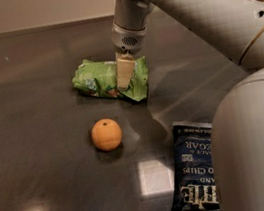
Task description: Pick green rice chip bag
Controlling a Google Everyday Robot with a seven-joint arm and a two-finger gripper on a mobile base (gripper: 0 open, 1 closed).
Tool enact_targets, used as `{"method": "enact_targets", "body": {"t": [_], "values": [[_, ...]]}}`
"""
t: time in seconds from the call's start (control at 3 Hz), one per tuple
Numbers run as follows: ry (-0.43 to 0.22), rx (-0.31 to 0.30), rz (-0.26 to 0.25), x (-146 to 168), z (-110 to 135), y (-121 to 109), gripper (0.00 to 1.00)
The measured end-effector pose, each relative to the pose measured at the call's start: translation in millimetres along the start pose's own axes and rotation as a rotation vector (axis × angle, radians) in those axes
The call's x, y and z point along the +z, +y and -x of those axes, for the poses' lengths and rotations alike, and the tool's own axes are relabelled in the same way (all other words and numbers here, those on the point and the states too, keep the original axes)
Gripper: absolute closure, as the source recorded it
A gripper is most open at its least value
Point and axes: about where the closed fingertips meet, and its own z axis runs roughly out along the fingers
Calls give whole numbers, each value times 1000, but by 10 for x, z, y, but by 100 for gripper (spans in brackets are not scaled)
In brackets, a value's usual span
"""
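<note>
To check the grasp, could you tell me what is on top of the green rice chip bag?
Only the gripper, over the right half of the green rice chip bag; the bag surface behind it is hidden.

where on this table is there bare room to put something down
Widest bare patch: the left side of the table, left of the green bag and the orange. The strip behind the green bag is bare. Crowded at centre and right: the end effector is down at the green bag, with the orange, the blue bag and the arm close around.
</note>
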Motion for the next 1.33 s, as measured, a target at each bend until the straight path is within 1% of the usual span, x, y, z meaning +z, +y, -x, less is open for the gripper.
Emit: {"method": "enact_targets", "body": {"t": [0.33,0.67,1.0,1.33], "values": [[-3,-13,-12,-207,23,-12,87],[-4,-25,-27,-498,64,-21,100],[-46,-38,-57,-840,149,-51,100],[-116,-52,-113,-1222,258,-126,100]]}}
